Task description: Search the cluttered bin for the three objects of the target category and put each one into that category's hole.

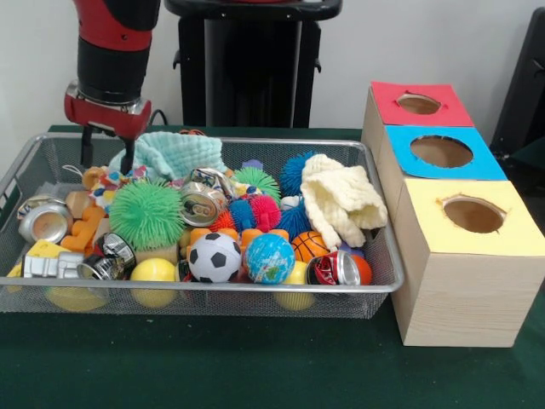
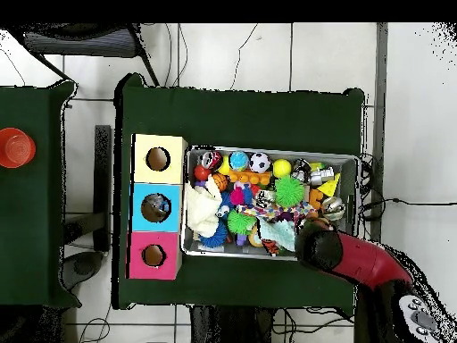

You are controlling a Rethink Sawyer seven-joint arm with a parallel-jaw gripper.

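Green cloth (image 1: 255,366) over the whole table, white wall behind, black pedestal (image 1: 251,60) at the far side. On the cloth, wide silver wire-mesh bin (image 1: 204,300), heaped full, nearly touching a row of three wooden boxes, each with a round hole in a coloured top: yellow box (image 1: 468,273) nearest the front camera, blue box (image 1: 443,153) in the middle, red box (image 1: 417,104) farthest. Red and black arm (image 1: 111,51) down from above over the bin's far corner, cut off at the top edge in the front view. Gripper (image 1: 106,158) with two dark fingers (image 1: 86,145) set apart, nothing between them, tips down among the clutter beside a pale green knitted cloth (image 1: 174,153); contact with anything impossible to tell. Also in the bin: cream knitted cloth (image 1: 341,200) lying at the end toward the boxes, green spiky ball (image 1: 146,215), soccer ball (image 1: 214,256), globe ball (image 1: 269,257), small basketball (image 1: 308,245), yellow ball (image 1: 153,271), several crushed cans (image 1: 44,221). Overhead view alone: all three box tops square-on, second green table (image 2: 31,192) to the side with a red cup (image 2: 13,147) on it, tiled floor around. Gripper hidden there under the arm's red body (image 2: 344,255). Lower layers of the heap buried and hard to make out.
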